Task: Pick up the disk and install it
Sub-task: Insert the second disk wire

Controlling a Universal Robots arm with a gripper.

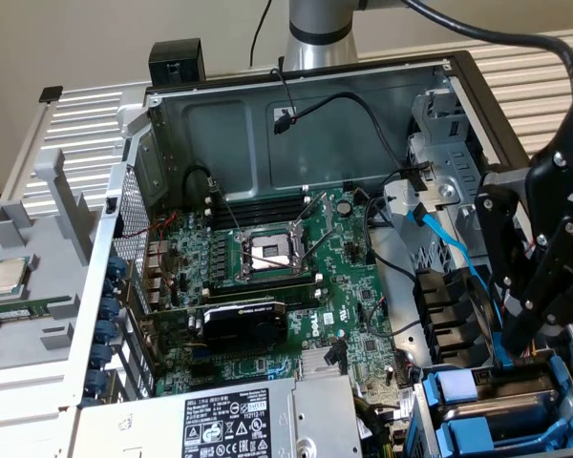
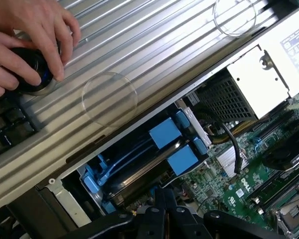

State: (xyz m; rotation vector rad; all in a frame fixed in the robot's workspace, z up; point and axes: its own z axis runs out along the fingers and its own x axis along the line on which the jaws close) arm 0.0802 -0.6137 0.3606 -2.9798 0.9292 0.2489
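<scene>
The disk's blue carrier [image 2: 182, 160] sits in the drive bay at the case's edge, beside a second blue carrier [image 2: 164, 133]. Only blue front tabs and a dark slab between them show; the grey body and label are hidden. In the exterior view the blue carriers [image 1: 477, 410] lie at the lower right of the open case. My black gripper [image 1: 516, 334] hangs just above that bay. In the wrist view my gripper [image 2: 164, 201] is shut with nothing between its fingers, a short way off the carriers.
The silver power supply box [image 1: 239, 420] with its warning label lies near the bay. The motherboard [image 1: 363, 315] holds an open processor socket [image 1: 272, 253] and a graphics card [image 1: 244, 320]. A blue cable [image 1: 449, 239] runs down to the bay. A person's hand [image 2: 25, 45] rests on a round black knob outside the case.
</scene>
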